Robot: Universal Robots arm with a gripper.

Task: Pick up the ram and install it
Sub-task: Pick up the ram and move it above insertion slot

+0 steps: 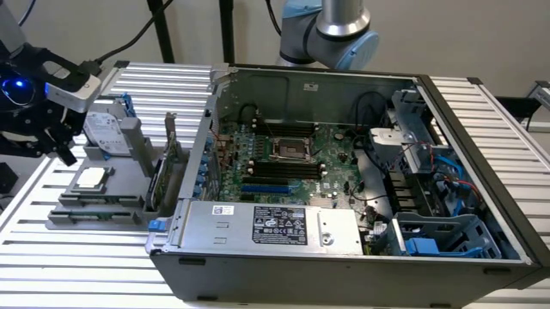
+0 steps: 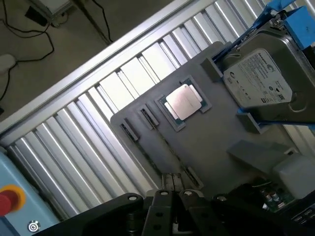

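1. The dark gripper (image 1: 62,153) hangs over the far left end of a grey plastic parts tray (image 1: 116,183), at the exterior view's left, well apart from the computer.
2. In the wrist view the gripper (image 2: 172,183) has its fingertips (image 2: 166,183) pressed together, with nothing pinched between them.
3. The ram (image 2: 169,149), a slim, long strip seen edge-on, lies in a narrow slot of the grey tray (image 2: 221,142). It sits between two small dark end clips and just beside the processor's recess. The closed fingertips hover close to one end of it.
4. A square silver processor chip (image 1: 90,179) (image 2: 184,102) sits in its own recess in the tray, near the ram's slot.
5. A silver hard drive with a white label (image 1: 105,132) (image 2: 266,78) stands tilted in a blue-edged holder at the tray's far end.
6. A tall green expansion card with a metal bracket (image 1: 167,168) stands upright at the tray's right edge, next to the case wall.
7. The open grey metal computer case (image 1: 344,273) lies to the right of the tray. In it are a green motherboard (image 1: 331,154), a row of long black memory slots (image 1: 284,170) and a silver power supply box (image 1: 275,225) at the near side.
8. Tray and case both rest on a slatted aluminium table (image 1: 51,264) (image 2: 98,128).
9. The silver and pale blue robot arm (image 1: 337,29) rises behind the far wall of the case.
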